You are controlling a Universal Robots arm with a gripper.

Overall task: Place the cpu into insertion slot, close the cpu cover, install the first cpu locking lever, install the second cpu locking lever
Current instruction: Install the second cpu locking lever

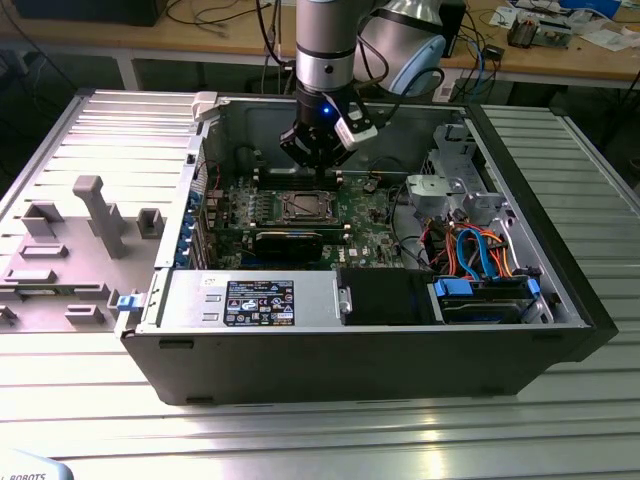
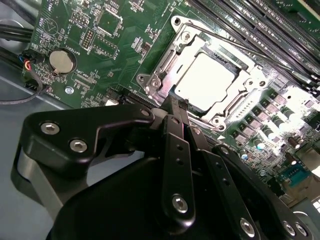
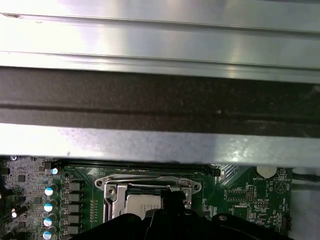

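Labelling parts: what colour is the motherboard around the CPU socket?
Green, clearest in the second wrist view: motherboard.

The arm (image 1: 323,45) is showing a silver-grey cylindrical wrist segment with a pale blue-grey joint cap beside it and a small blue light glowing at its lower end. The gripper (image 2: 176,107) is showing matte black linkage plates, fastened with round silver screws, tapering into slim black fingers (image 2: 178,150).

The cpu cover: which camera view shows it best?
The second wrist view shows it best: the cpu cover lies closed as a silvery frame around the bright cpu, almost whole. In the first wrist view the pincer hides its near part. In the exterior view it is small, below the pincer.
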